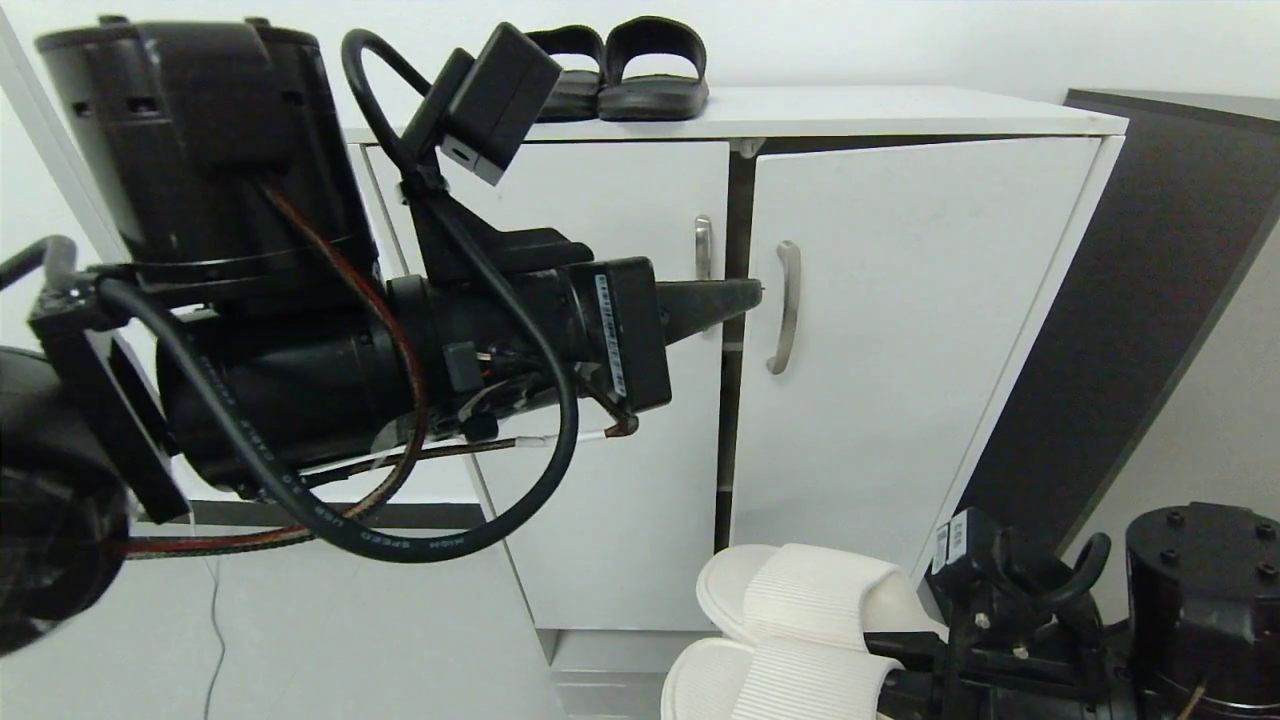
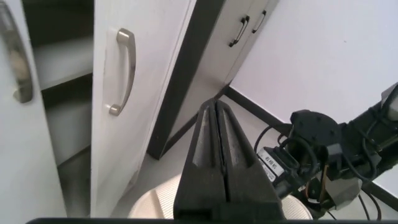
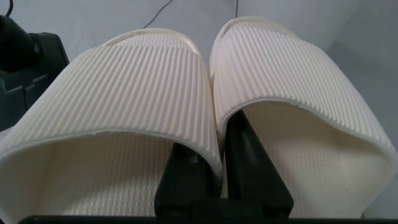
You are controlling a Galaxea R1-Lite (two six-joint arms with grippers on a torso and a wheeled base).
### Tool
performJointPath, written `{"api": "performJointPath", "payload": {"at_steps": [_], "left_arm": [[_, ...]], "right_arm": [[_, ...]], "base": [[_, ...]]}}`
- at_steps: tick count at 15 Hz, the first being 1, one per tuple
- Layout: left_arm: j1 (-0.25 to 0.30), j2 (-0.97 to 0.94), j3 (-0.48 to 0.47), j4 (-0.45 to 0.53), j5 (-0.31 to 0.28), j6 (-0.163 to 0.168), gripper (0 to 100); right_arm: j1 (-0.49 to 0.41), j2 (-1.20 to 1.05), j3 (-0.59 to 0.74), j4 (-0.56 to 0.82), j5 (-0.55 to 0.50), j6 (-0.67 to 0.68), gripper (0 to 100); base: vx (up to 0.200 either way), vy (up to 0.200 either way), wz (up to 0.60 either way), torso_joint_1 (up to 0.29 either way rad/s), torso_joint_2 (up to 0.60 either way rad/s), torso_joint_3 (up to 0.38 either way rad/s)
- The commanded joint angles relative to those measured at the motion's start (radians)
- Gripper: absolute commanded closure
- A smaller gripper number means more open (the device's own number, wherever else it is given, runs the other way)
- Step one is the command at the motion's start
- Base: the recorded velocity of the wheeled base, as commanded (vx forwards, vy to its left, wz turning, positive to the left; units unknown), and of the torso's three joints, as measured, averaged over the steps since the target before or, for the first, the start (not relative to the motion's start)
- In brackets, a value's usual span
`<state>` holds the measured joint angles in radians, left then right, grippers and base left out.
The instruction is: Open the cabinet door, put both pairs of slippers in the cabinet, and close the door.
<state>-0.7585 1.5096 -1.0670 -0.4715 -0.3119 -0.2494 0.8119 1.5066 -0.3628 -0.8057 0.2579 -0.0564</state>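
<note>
Cabinet [image 1: 900, 110]: white, 2 doors; the raised left arm hides its left flank and much of the left door [image 1: 620, 500].
Right door [image 1: 900, 350]: stands slightly ajar, a dark gap separating it from its neighbour; the left wrist view glimpses a shelf [image 2: 62, 59] through the gap.
White slippers [image 1: 800, 620]: low in front of the cabinet, 2 side by side; heels hidden behind the right gripper, the nearer one cut by the head view's edge. Long axes run from the gripper toward the robot's left, toes leading.
Black slippers [image 1: 650, 65]: on the cabinet top, 1 half hidden behind the wrist camera; long axes run front to back.
Left gripper [image 1: 745, 293]: clenched, fingers [image 2: 208, 134] pressed flat together, grasping nothing; tip level with the gap, between the 2 handles.
Right gripper [image 3: 222, 162]: pinching the white slippers' adjoining straps, 1 finger under each.
Handles: the left door's [image 1: 703, 247] partly covered by the gripper; the right door's [image 1: 785, 305] in full sight.
</note>
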Motion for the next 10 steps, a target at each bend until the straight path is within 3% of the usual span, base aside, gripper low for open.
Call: {"api": "performJointPath", "payload": {"at_steps": [1,5,6,8,10], "left_arm": [[0.022,-0.011,0.006,-0.001,-0.001,-0.004,100],[0.065,0.05,-0.005,-0.021,-0.01,-0.039,100],[0.079,0.1,-0.028,-0.084,-0.012,-0.073,100],[0.09,0.17,-0.062,-0.147,-0.009,-0.079,100],[0.105,0.213,-0.105,-0.147,-0.01,-0.079,100]], "right_arm": [[0.003,-0.005,0.002,0.0,0.0,0.0,100],[0.021,-0.008,0.004,0.0,0.001,0.0,100],[0.021,-0.008,0.004,0.0,0.0,0.0,100],[0.021,-0.005,0.002,0.0,-0.002,0.0,100],[0.023,-0.005,0.001,0.002,-0.005,-0.002,100]], "base": [[0.0,0.0,0.0,0.0,0.0,0.0],[0.0,0.0,0.0,0.0,0.0,0.0],[0.0,0.0,0.0,0.0,0.0,0.0],[0.0,0.0,0.0,0.0,0.0,0.0],[0.0,0.0,0.0,0.0,0.0,0.0]]}}
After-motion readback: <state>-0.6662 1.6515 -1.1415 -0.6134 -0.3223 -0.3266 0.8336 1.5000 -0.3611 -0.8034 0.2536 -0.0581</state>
